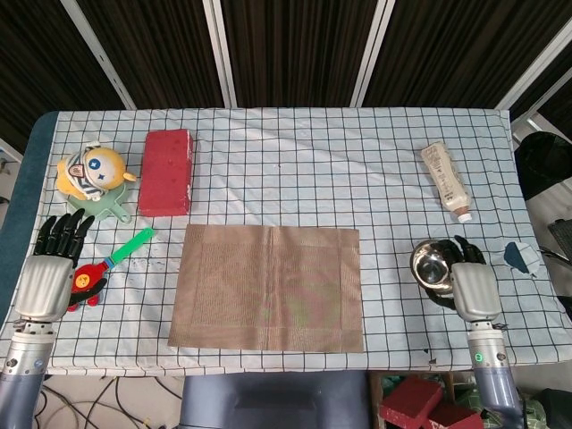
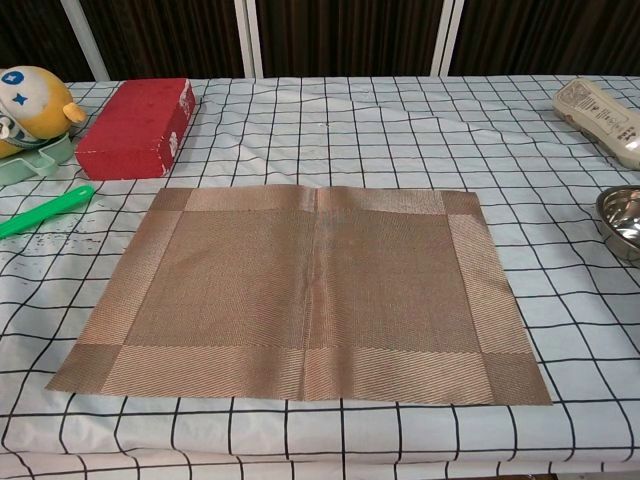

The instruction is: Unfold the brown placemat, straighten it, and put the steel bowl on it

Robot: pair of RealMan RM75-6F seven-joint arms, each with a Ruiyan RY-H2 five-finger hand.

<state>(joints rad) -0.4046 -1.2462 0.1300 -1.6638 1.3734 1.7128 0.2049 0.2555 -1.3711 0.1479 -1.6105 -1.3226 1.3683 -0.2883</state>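
The brown placemat [image 1: 268, 286] lies unfolded and flat at the table's front middle, with a faint crease down its centre; the chest view shows the placemat [image 2: 300, 290] squarely too. Right of it the steel bowl [image 1: 432, 264] stands on the checked cloth, and it is cut off at the right edge as the bowl [image 2: 622, 215] in the chest view. My right hand [image 1: 471, 286] is right beside the bowl, fingers by its right rim and thumb at its near side; no firm grip shows. My left hand [image 1: 49, 268] hovers at the far left with fingers apart, holding nothing.
A red box [image 1: 167, 172] lies behind the mat's left corner. A yellow toy [image 1: 92, 172] sits in a green dish at far left. A green-handled red clapper [image 1: 107, 268] lies next to my left hand. A white bottle [image 1: 447, 183] lies behind the bowl.
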